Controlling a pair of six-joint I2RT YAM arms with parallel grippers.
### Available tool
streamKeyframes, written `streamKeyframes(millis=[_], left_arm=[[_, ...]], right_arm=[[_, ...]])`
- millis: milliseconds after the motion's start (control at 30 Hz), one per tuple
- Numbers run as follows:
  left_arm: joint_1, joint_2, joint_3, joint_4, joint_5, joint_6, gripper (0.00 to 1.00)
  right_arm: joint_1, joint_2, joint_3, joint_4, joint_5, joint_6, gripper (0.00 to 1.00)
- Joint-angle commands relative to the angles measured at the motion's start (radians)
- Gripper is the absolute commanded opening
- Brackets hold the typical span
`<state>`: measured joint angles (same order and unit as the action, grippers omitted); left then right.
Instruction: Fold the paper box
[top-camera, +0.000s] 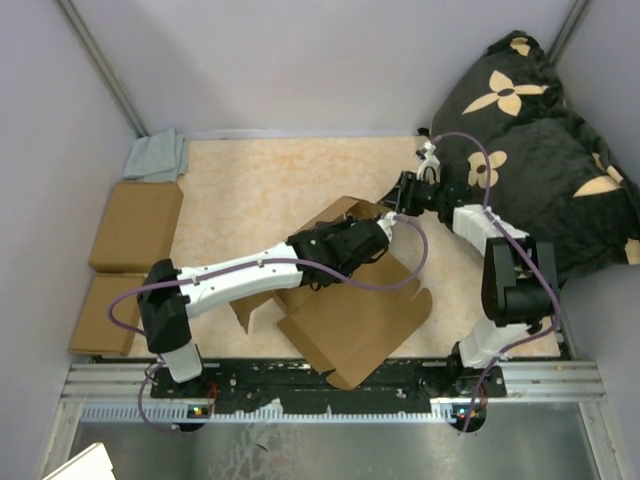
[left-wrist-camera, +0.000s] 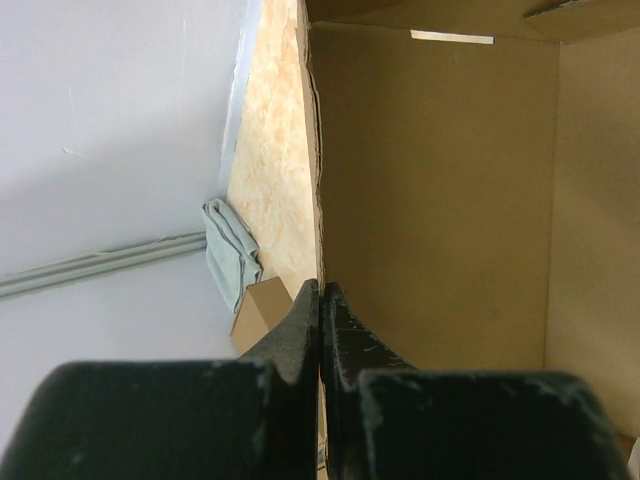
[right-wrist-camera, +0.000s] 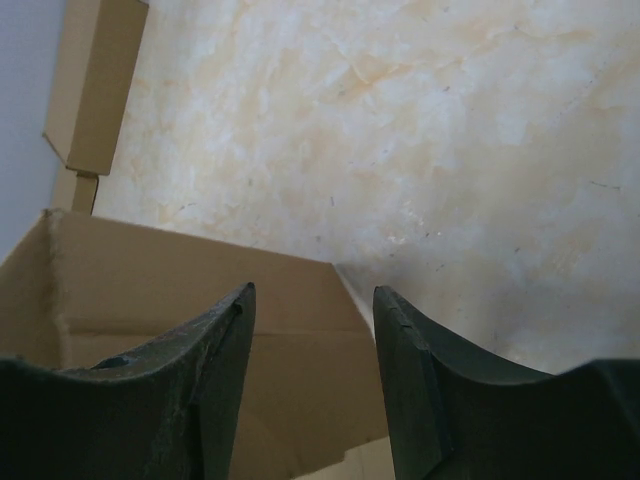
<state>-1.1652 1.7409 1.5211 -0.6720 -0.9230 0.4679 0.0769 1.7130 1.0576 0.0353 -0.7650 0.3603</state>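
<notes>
At the far left, two closed boxes (top-camera: 135, 225) lie along the wall, with a folded grey cloth (top-camera: 157, 157) beyond them on the mottled beige table (top-camera: 260, 185). The paper box (top-camera: 350, 320), plain brown corrugated card, sits mid-table near the arm bases, partly raised with its flaps splayed. The left gripper (left-wrist-camera: 320, 305) has its fingers pressed together, pinching the edge of an upright wall. The right gripper (right-wrist-camera: 312, 290) hangs over the far corner with its fingers spread, and a soft black cushion (top-camera: 540, 150) with tan flowers crowds the far right.

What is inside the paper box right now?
Bare cardboard walls and a slot show inside the paper box; no loose item is visible. The left gripper is shut on one wall edge. From above, the left arm hides part of the interior.
</notes>
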Motion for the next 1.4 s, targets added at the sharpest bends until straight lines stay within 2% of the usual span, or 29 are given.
streamKeyframes(millis=[0,200,367,667,800,967,1200,1367], left_arm=[[-0.015,0.032,-0.004,0.008,-0.035,-0.006,0.0],[-0.024,0.054,0.005,-0.004,-0.036,-0.015,0.0],[-0.029,0.07,0.008,-0.012,-0.046,-0.021,0.0],[-0.031,0.087,0.014,-0.014,-0.034,-0.026,0.02],[-0.033,0.101,0.025,-0.021,-0.027,-0.033,0.03],[-0.033,0.104,0.033,-0.03,-0.012,-0.042,0.03],[-0.032,0.106,0.034,-0.029,-0.003,-0.043,0.03],[-0.033,0.111,0.037,-0.028,0.002,-0.043,0.03]], right_arm=[[0.01,-0.142,-0.065,0.054,-0.014,-0.025,0.52],[0.018,-0.194,-0.136,0.038,-0.03,-0.051,0.53],[0.025,-0.24,-0.235,0.097,-0.022,-0.053,0.54],[0.068,-0.303,-0.394,0.435,-0.069,-0.005,0.58],[0.099,-0.273,-0.419,0.553,-0.052,-0.022,0.58],[0.105,-0.199,-0.476,0.823,-0.061,0.027,0.58],[0.118,-0.097,-0.464,0.986,-0.077,0.077,0.58],[0.134,-0.071,-0.452,1.042,-0.102,0.078,0.58]])
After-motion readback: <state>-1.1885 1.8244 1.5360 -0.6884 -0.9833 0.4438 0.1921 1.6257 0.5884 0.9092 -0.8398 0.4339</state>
